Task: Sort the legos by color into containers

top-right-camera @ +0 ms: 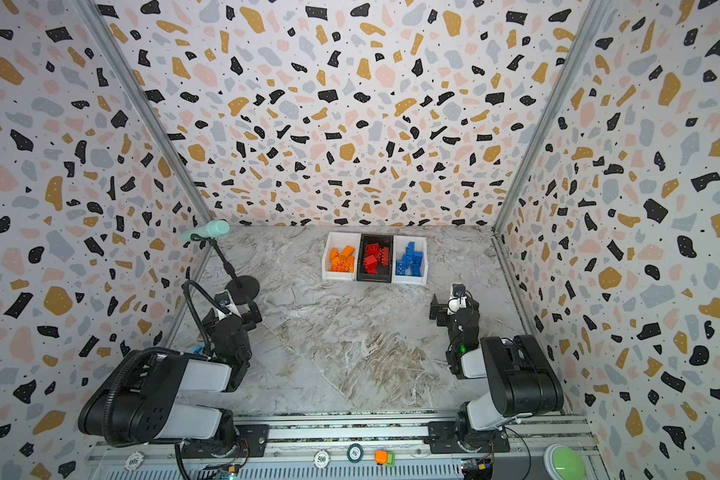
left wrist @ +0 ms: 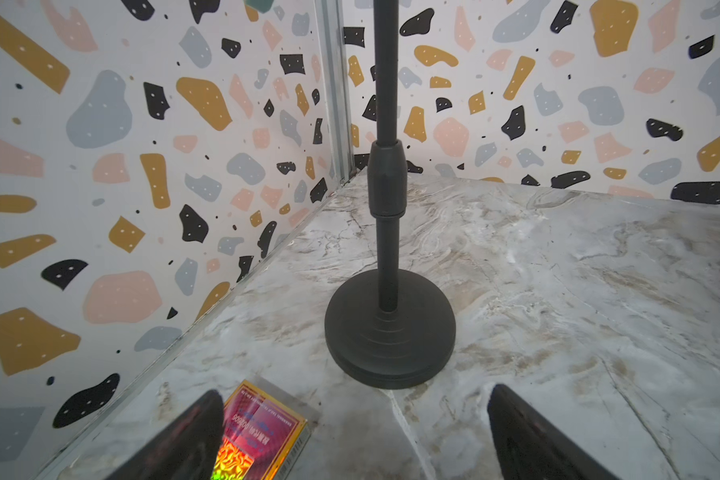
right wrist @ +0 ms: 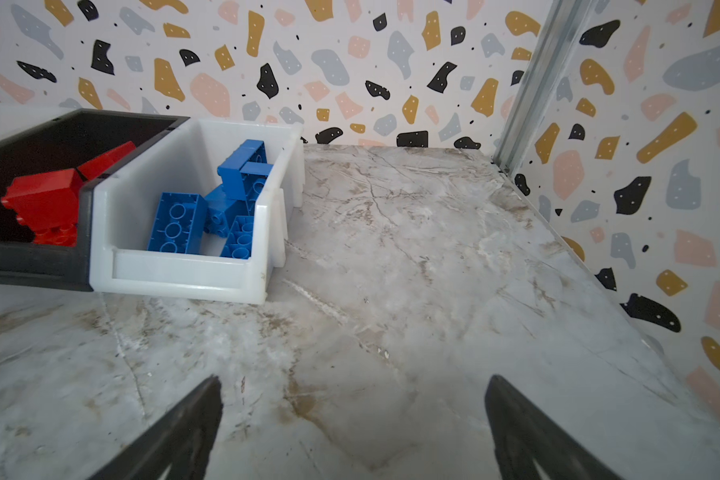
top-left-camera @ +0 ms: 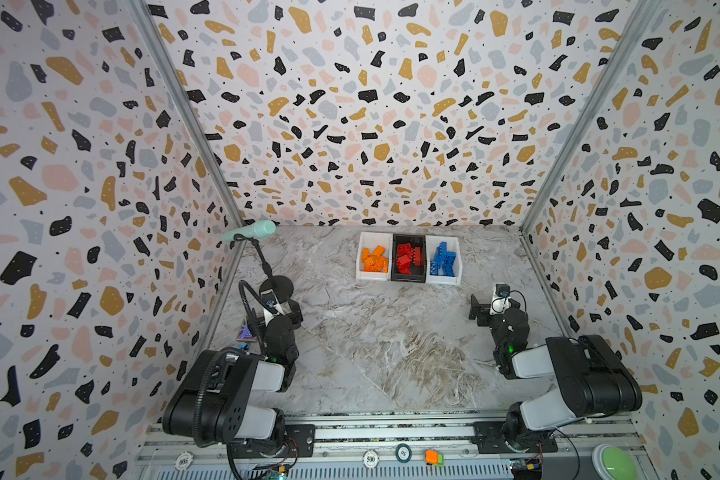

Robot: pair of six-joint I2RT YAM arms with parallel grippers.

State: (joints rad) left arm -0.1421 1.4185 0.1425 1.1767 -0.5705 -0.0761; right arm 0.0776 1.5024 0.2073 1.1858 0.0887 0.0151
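Stretching wide, the marble table (top-left-camera: 391, 353) carries three containers (top-left-camera: 408, 278) by the back wall, well clear of both arms' jaws, which gape empty. Inside lie the legos (top-left-camera: 406, 259), orange, red, blue apart; a rail chip (top-left-camera: 371, 458) reads 500.

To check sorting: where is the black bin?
In a top view the black bin stands at the back, between the orange-filled bin and the blue-filled bin.

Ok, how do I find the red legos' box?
Go to the far edge of the marble table, where three bins stand in a row. The black bin in the middle holds the red legos. Its neighbours are two white bins.
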